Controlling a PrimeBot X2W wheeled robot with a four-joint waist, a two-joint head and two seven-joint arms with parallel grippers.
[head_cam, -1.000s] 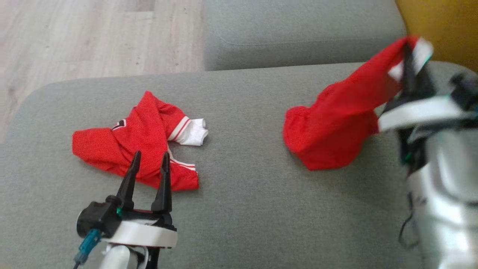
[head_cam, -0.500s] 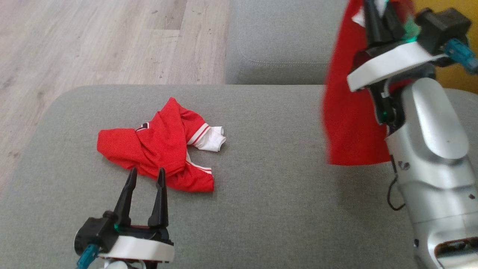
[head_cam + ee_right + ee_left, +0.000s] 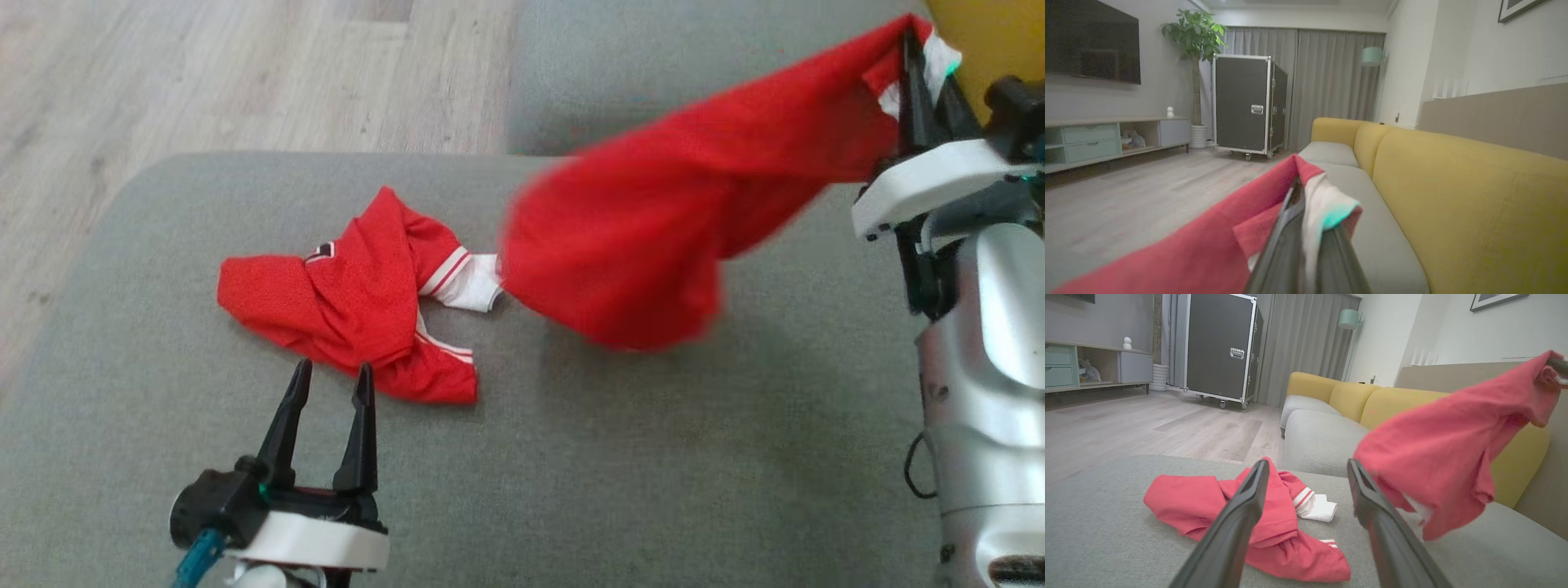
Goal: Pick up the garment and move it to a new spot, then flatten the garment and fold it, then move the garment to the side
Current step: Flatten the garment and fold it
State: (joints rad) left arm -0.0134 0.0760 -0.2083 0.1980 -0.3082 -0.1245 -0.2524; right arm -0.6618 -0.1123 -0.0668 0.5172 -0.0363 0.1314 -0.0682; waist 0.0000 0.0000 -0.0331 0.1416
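Note:
My right gripper (image 3: 922, 57) is raised at the upper right, shut on the white-trimmed edge of the red garment (image 3: 645, 237). The cloth streams out to the left in the air, blurred, its loose end above the seat. The right wrist view has red and white fabric (image 3: 1208, 245) pinched between the closed right gripper (image 3: 1300, 183). A second red garment (image 3: 351, 302) with a white cuff lies crumpled on the seat at centre left. My left gripper (image 3: 335, 367) stands open just short of its near edge, holding nothing. The left wrist view looks past the open left gripper (image 3: 1307, 463) at the lying garment (image 3: 1180, 498) and the airborne one (image 3: 1453, 449).
All this is on a grey sofa seat (image 3: 653, 457), with another grey cushion (image 3: 653, 73) behind it and a yellow backrest (image 3: 1453, 183) to the right. Wooden floor (image 3: 204, 73) lies beyond the seat's left edge. A black wheeled case (image 3: 1220, 347) stands far off.
The camera shifted. The held garment sagged onto the seat at the right, then hung from the raised right gripper; now it is flung out leftward. The left gripper stayed open and still.

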